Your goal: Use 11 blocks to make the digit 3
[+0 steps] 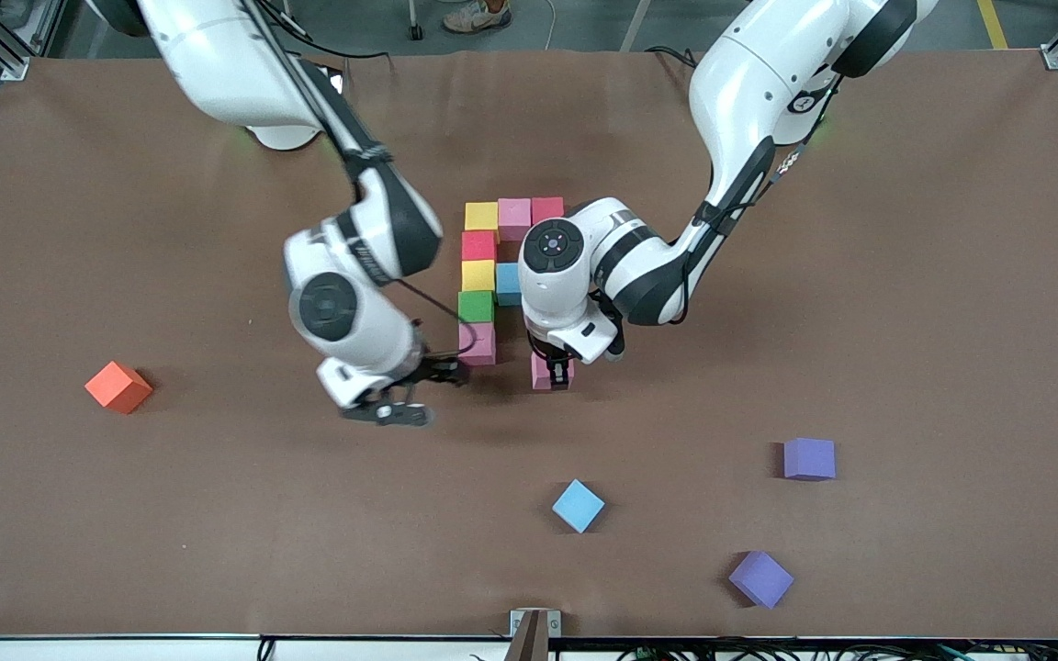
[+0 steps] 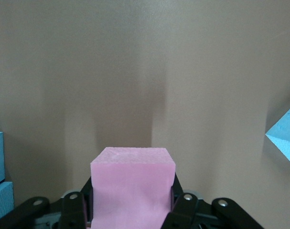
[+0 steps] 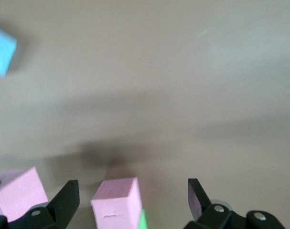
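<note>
Several blocks form a figure mid-table: a far row of yellow (image 1: pixel 481 217), pink (image 1: pixel 514 213) and red (image 1: pixel 547 209), then a column of red (image 1: pixel 478 245), yellow (image 1: pixel 478 274), green (image 1: pixel 476 306) and pink (image 1: pixel 478 341). A light blue block (image 1: pixel 508 280) sits beside the lower yellow. My right gripper (image 1: pixel 419 393) (image 3: pixel 133 191) moves open well above the table, to the side of that near pink block (image 3: pixel 117 200), not touching it. My left gripper (image 1: pixel 552 372) (image 2: pixel 133 205) is shut on another pink block (image 2: pixel 133 186), low over the table a gap away toward the left arm's end.
Loose cubes lie nearer the front camera: a light blue one (image 1: pixel 578 505) (image 2: pixel 283 140), a purple one (image 1: pixel 809 458) and another purple one (image 1: pixel 760 578). An orange cube (image 1: pixel 118 386) sits toward the right arm's end. Brown cloth (image 1: pixel 906 321) covers the table.
</note>
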`<control>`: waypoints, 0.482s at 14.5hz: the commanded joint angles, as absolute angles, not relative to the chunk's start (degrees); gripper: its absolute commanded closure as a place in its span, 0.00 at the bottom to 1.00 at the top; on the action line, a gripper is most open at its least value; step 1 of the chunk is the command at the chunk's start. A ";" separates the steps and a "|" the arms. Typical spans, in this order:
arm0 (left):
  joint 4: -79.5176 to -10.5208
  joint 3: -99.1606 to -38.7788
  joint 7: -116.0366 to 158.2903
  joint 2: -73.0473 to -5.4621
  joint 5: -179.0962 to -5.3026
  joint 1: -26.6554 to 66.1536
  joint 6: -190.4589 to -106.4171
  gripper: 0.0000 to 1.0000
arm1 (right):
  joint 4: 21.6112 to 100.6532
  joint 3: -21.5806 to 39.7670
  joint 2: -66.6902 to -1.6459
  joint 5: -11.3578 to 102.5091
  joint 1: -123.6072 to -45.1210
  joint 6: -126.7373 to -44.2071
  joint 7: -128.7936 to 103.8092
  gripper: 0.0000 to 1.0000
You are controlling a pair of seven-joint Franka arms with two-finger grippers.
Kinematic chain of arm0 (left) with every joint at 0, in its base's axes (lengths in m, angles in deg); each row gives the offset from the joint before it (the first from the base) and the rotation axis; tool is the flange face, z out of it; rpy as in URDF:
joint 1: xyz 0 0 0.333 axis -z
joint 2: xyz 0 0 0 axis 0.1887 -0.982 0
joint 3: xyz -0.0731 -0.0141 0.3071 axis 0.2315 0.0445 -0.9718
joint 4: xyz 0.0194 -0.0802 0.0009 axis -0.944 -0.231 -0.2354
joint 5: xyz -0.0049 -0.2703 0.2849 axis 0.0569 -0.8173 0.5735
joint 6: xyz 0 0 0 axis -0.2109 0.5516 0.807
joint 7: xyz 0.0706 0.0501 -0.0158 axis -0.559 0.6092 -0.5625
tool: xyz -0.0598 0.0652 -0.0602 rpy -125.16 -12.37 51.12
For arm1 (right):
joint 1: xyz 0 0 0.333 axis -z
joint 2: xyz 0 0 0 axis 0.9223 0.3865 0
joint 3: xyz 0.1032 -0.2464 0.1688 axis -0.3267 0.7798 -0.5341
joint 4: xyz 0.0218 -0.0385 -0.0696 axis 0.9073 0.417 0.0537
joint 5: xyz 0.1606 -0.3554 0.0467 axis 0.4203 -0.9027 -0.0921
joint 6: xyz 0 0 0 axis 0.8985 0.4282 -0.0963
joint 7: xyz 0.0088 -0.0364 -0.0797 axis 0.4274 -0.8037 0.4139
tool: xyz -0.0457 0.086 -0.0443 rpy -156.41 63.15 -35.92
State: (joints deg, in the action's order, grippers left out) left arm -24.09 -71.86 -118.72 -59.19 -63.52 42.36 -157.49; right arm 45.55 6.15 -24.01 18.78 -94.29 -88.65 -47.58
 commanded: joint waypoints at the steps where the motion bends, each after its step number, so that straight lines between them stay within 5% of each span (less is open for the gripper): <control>1: -22.92 -72.44 -119.89 -60.12 -64.49 43.92 -157.57 0.73 | 47.54 4.96 -28.71 19.54 -85.14 -87.28 -46.71 0.00; 7: -22.83 -72.62 -121.57 -62.85 -64.40 47.34 -161.18 0.73 | 35.51 5.40 -31.34 10.07 -75.55 -70.86 -39.78 0.00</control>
State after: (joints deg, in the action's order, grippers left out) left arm -24.09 -71.84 -121.08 -61.04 -63.52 45.58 -160.44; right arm 38.53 6.31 -29.80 14.06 -77.69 -75.25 -42.09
